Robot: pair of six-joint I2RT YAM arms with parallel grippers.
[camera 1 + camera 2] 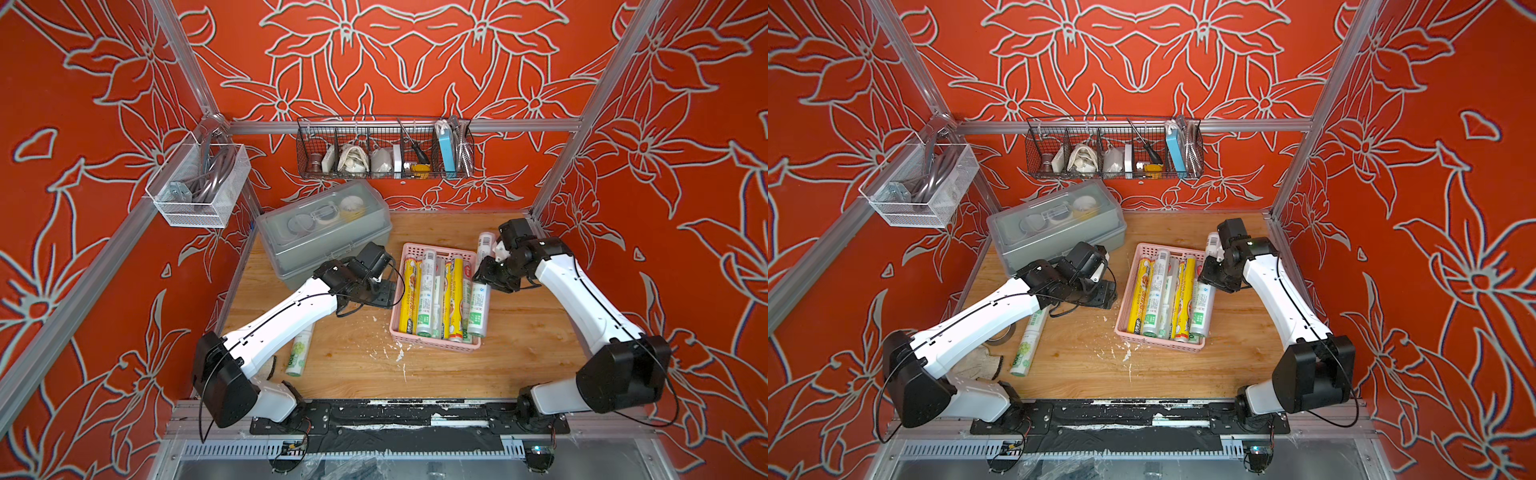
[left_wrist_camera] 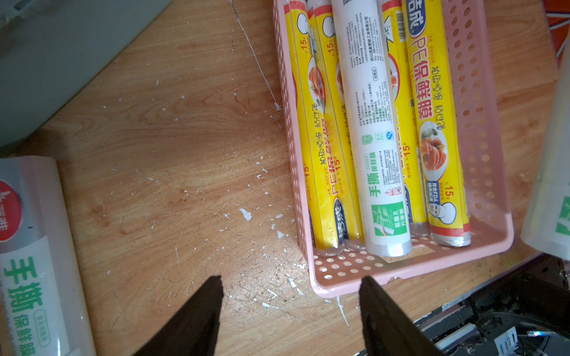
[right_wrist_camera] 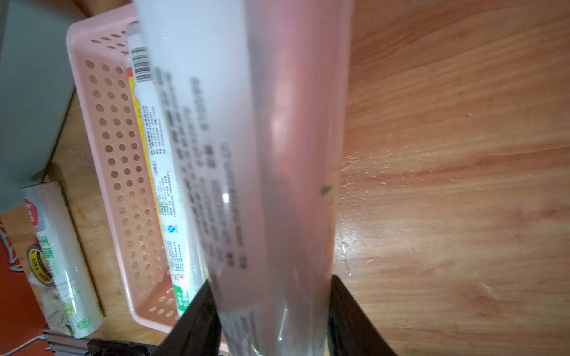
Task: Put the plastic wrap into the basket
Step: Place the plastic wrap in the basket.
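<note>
Right tool [image 3: 272, 280] clamps a white plastic wrap roll [image 3: 246, 154] above the 3 o'clock rim of the basket [image 1: 432, 344], left tool [image 2: 292, 279] gapes empty at its 9 o'clock; released off-line, roll likely catches that rim and tumbles onto the bench [image 1: 519, 332]

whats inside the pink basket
The pink basket holds plastic wrap rolls lying lengthwise, yellow and white-green ones. Its floor beneath them is mostly covered, so any lower rolls cannot be counted.
</note>
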